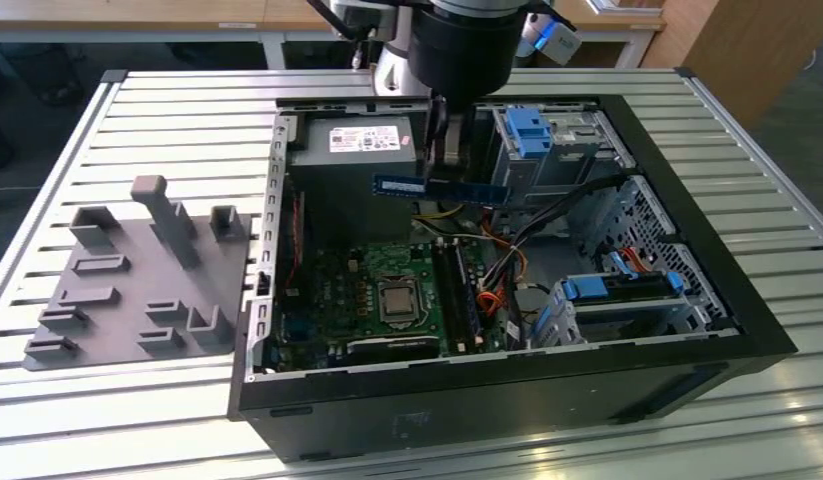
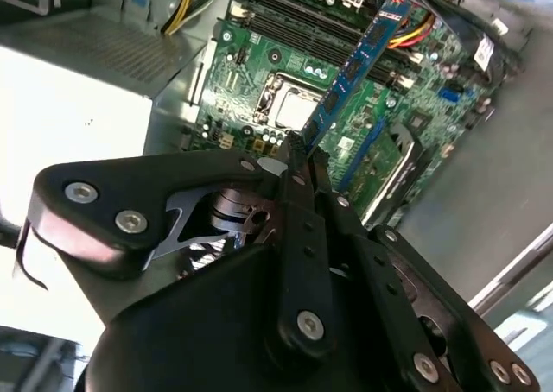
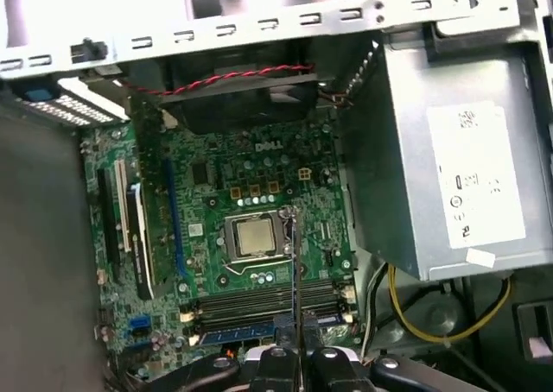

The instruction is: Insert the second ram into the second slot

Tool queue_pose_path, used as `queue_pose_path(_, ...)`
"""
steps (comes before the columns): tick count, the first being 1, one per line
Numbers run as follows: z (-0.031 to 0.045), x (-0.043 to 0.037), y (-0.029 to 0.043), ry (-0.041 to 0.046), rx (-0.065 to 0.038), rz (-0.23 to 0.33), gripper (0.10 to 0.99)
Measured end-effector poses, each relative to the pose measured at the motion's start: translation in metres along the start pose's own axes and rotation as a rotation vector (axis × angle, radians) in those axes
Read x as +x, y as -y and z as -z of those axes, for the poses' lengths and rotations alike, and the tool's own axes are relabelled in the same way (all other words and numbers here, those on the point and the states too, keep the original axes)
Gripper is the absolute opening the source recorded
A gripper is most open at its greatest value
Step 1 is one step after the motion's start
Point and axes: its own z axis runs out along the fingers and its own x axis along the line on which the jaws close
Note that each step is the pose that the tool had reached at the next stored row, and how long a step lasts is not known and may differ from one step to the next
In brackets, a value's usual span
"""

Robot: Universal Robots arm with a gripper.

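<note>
The ram (image 1: 400,184) hangs level in the upper middle of the exterior view, above the open case (image 1: 518,390) and clear of the board (image 1: 338,290). The gripper (image 1: 438,170) is closed on it, pinching it from above about midway along. In the second wrist view the ram (image 2: 359,64) juts out from the clamped fingers (image 2: 292,180). In the first wrist view it (image 3: 294,262) shows edge-on, a thin line over the board's slots (image 3: 259,304). Toward the exterior view's left of the ram sits a grey power supply (image 1: 351,150). Toward the exterior view's right is a blue clip (image 1: 529,128). A grey fixture (image 1: 131,280) lies on the slatted table (image 1: 184,100) at the exterior view's left.
</note>
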Motion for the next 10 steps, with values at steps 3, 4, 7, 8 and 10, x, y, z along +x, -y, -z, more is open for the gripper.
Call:
queue_pose_path(3,-0.0016,0.0,0.0001,0.0018,0.0,-0.054,0.137)
queue_pose_path(4,-0.0022,0.0,0.0001,0.0024,0.0,-0.072,0.137)
queue_pose_path(7,-0.0039,0.0,0.0002,0.0042,0.001,-0.127,0.137)
queue_pose_path(8,-0.0045,0.0,0.0002,0.0048,0.001,-0.145,0.137)
queue_pose_path(10,-0.0056,0.0,0.0002,0.0058,0.001,-0.181,0.137)
